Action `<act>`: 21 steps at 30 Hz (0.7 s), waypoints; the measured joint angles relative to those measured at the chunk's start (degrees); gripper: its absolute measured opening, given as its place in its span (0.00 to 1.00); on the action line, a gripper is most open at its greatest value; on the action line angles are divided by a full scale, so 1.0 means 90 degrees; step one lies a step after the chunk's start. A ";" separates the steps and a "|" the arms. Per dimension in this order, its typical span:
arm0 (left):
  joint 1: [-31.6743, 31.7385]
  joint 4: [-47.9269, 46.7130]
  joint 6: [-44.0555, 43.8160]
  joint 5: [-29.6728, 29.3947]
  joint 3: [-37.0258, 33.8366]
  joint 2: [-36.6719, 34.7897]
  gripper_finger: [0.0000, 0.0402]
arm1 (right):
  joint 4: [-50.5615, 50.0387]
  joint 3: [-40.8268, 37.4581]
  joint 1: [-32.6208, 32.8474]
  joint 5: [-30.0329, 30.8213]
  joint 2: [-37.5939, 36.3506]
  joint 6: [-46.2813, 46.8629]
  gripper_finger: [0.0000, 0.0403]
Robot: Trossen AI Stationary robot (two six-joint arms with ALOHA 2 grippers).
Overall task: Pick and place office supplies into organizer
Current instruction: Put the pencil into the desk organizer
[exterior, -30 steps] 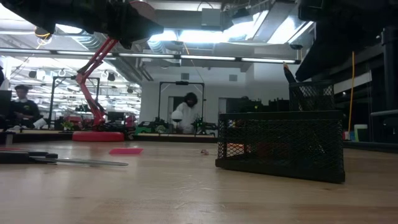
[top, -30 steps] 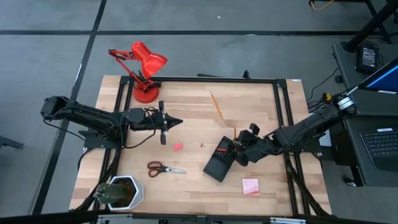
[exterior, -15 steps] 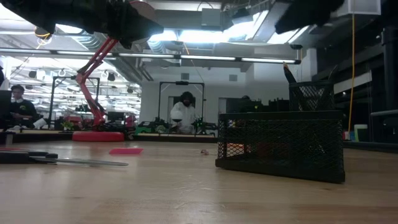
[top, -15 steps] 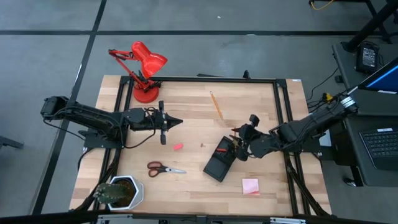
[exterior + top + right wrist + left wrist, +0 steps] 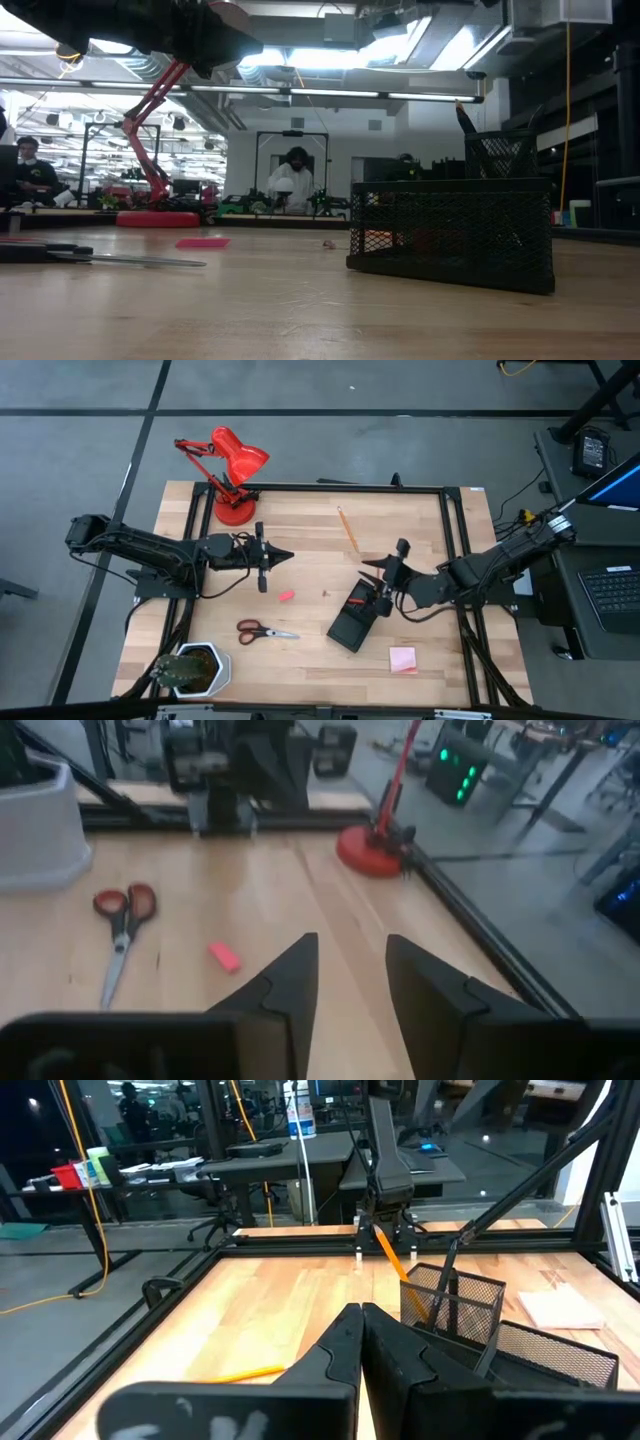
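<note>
The organizer [image 5: 352, 620], a black mesh box, stands on the table right of centre; an orange pencil [image 5: 392, 1260] and a black pen [image 5: 447, 1270] stick up out of its cup. My right gripper [image 5: 385, 558] hovers open well above the organizer's far end, with nothing between its fingers [image 5: 290, 982]. My left gripper [image 5: 287, 556] waits shut and level over the table's left half. Lying flat on the wood are a loose pencil [image 5: 348, 528], a pink eraser [image 5: 286, 596], red-handled scissors [image 5: 264, 631] and a pink sticky-note pad [image 5: 403, 659].
A red desk lamp [image 5: 232, 470] stands at the far left corner and a potted plant [image 5: 195, 668] at the near left corner. A black frame rail [image 5: 452, 550] runs along the table's right side. People sit in the room beyond the table.
My right gripper has risen from the organizer's far end, tipped its fingers upward and rolled, staying open and carrying nothing. In the low view its arm has lifted out of the top of the picture.
</note>
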 joint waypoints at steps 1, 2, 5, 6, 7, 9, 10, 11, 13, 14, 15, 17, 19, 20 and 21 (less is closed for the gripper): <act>0.0001 0.0000 0.0001 0.0000 0.0000 0.0000 0.01 | 0.0134 0.0000 -0.0002 -0.0001 0.0000 -0.0144 0.30; 0.0000 0.0001 0.0000 0.0000 0.0000 0.0000 0.01 | 0.0240 0.0000 -0.0003 -0.0003 0.0000 -0.0243 0.30; 0.0000 -0.0001 0.0000 0.0000 0.0000 0.0000 0.01 | 0.0426 0.0000 -0.0114 -0.0020 0.0000 -0.0380 0.30; 0.0001 -0.0001 0.0000 0.0000 0.0000 0.0000 0.01 | 0.0422 0.0000 -0.0188 -0.0027 0.0000 -0.0387 0.30; 0.0000 -0.0001 0.0000 0.0000 0.0000 0.0000 0.01 | 0.0419 0.0000 -0.0283 -0.0035 0.0002 -0.0422 0.30; 0.0001 -0.0001 0.0000 0.0000 0.0000 0.0000 0.01 | 0.0422 0.0000 -0.0503 -0.0114 0.0002 -0.0473 0.30; 0.0001 -0.0001 0.0000 0.0000 0.0000 0.0000 0.01 | 0.0426 0.0000 -0.0631 -0.0222 0.0002 -0.0477 0.30; 0.0001 -0.0001 0.0002 0.0000 0.0000 0.0000 0.01 | 0.0440 0.0000 -0.0773 -0.0406 0.0002 -0.0479 0.30; 0.0000 0.0000 0.0000 0.0000 0.0000 -0.0001 0.01 | 0.0480 -0.0002 -0.1092 -0.0912 0.0002 -0.0486 0.30; 0.0000 0.0000 0.0001 0.0000 0.0000 0.0000 0.01 | 0.0519 -0.0002 -0.1253 -0.1199 0.0002 -0.0488 0.30; 0.0001 -0.0001 0.0000 0.0000 0.0000 0.0000 0.01 | 0.0556 -0.0002 -0.1417 -0.1459 0.0002 -0.0489 0.30; 0.0001 -0.0001 0.0000 0.0000 0.0000 0.0000 0.01 | 0.0613 -0.0002 -0.1732 -0.1856 0.0002 -0.0494 0.30; 0.0000 -0.0001 0.0000 0.0000 0.0000 0.0000 0.01 | 0.0655 -0.0002 -0.2025 -0.2088 0.0002 -0.0547 0.30; -0.0001 -0.0001 0.0000 0.0000 0.0000 0.0000 0.01 | 0.0661 -0.0002 -0.2163 -0.2176 0.0002 -0.0602 0.30; 0.0000 -0.0001 0.0000 0.0000 0.0000 0.0000 0.01 | 0.0659 -0.0002 -0.2293 -0.2304 0.0002 -0.0638 0.30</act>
